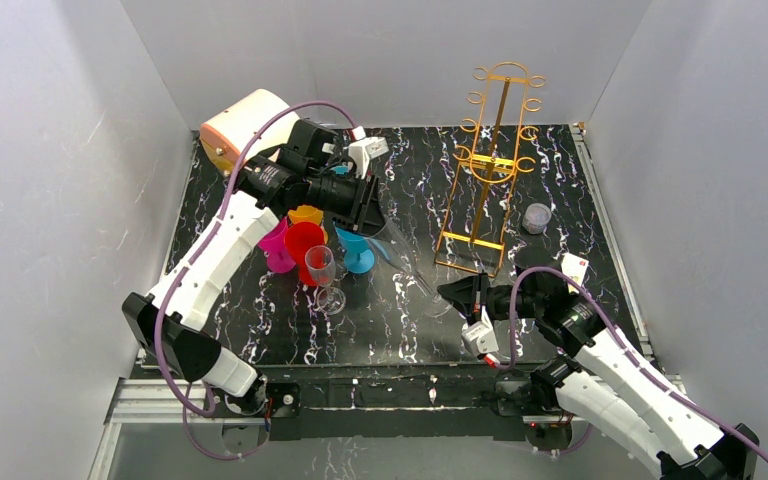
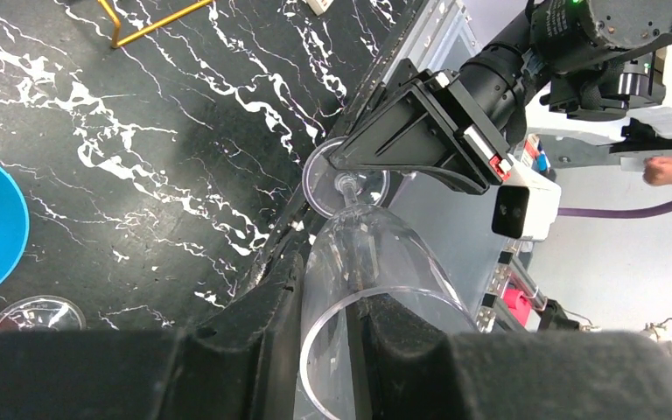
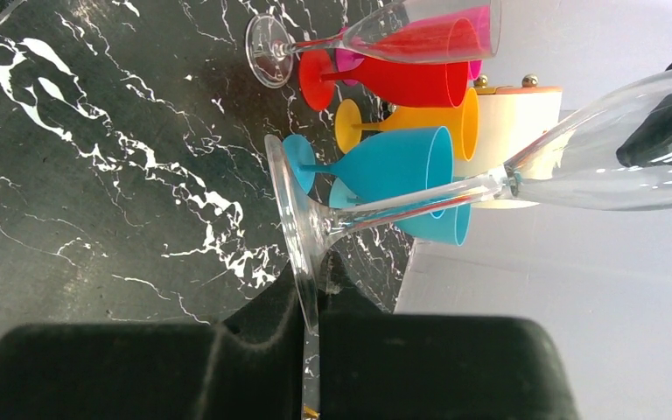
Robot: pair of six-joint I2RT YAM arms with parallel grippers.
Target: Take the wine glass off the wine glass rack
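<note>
Between white walls, marbled tabletop

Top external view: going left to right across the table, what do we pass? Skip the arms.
pink glass → red glass → blue glass → wine glass rack → small clear cup → white card

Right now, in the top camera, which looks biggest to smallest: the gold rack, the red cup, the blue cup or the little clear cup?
1. gold rack
2. red cup and blue cup: about alike, blue partly hidden
3. little clear cup
</note>
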